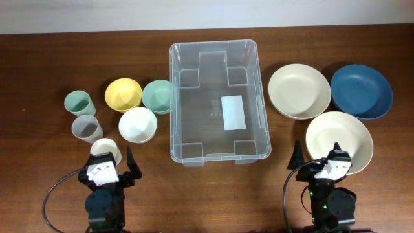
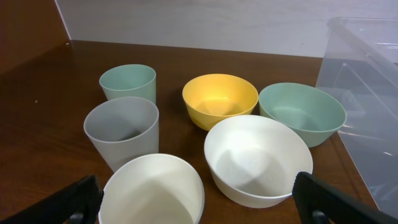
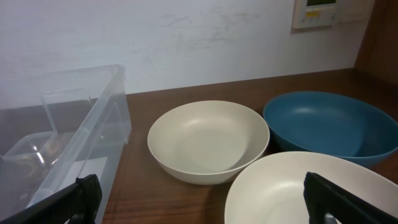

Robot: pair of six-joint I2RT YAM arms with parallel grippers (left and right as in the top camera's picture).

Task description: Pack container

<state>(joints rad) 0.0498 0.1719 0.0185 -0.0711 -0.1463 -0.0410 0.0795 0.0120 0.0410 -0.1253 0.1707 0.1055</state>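
Observation:
The container [image 1: 218, 54], a large clear tub with a white label on its base, stands empty at the table's middle; its wall shows in the left wrist view [image 2: 367, 93] and right wrist view [image 3: 93, 130]. My left gripper [image 1: 110, 169] is open and empty at the front left, just in front of a cream cup [image 1: 105, 149] [image 2: 152, 193]. My right gripper [image 1: 323, 169] is open and empty at the front right, over the near edge of a cream bowl [image 1: 339, 139] [image 3: 311, 193].
Left of the tub: green cup [image 1: 78, 102], grey cup [image 1: 86, 127], yellow bowl [image 1: 123, 94], green bowl [image 1: 157, 96], white bowl [image 1: 138, 124]. Right of it: a second cream bowl [image 1: 299, 91] and a blue bowl [image 1: 361, 90].

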